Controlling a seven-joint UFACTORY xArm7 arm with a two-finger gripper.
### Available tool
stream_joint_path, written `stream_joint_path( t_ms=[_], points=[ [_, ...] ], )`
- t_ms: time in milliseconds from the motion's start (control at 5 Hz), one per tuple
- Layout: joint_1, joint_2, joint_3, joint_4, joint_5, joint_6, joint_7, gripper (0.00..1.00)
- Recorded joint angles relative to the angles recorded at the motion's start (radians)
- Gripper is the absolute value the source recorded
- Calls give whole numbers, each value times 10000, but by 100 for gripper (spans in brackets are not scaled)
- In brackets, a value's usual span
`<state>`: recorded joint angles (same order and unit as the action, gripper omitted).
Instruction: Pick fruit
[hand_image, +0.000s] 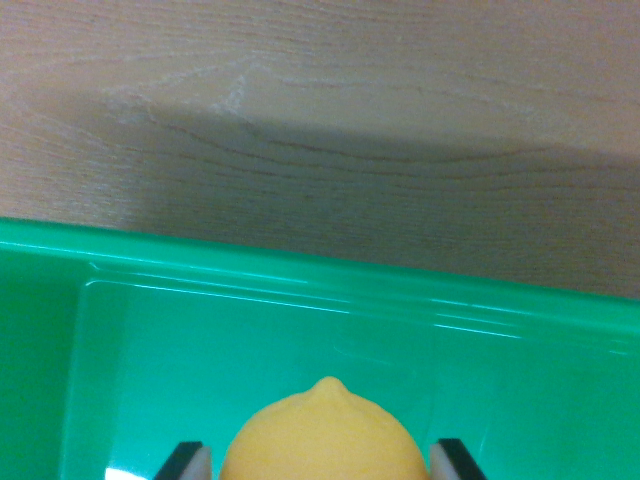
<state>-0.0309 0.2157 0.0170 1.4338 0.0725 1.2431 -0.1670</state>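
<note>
While clamped by end effector (322, 462), smooth yellow lemon (322, 435), nippled tip, w/ glossy green plastic bin (300, 285) on woodgrain tabletop (320, 100).

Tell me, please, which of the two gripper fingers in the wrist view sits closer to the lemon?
Neither clearly: the finger on the wrist view's left and the finger on its right both flank the lemon closely, above the green bin.

Yellow lemon-shaped fruit w/ matte skin (322, 435) – at bottom centre of wrist view, nipple tip pointing up in frame, lower part cut off by edge – sits over glossy green plastic bin (300, 275).
</note>
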Motion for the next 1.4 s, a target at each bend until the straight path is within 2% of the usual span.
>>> stream_joint_path(
  t_ms=[200, 400, 600, 800, 1000, 1200, 1400],
  points=[
    [0, 0, 0, 0, 0, 0, 0, 100],
    [-1, -150, -4, 235, -13, 385, 28, 100],
    [-1, -150, -4, 235, -13, 385, 28, 100],
    [-3, -291, -7, 456, -25, 746, 53, 100],
    [-3, -291, -7, 456, -25, 746, 53, 100],
    [-4, -414, -10, 648, -36, 1060, 76, 100],
    [-4, -414, -10, 648, -36, 1060, 76, 100]
  ],
)
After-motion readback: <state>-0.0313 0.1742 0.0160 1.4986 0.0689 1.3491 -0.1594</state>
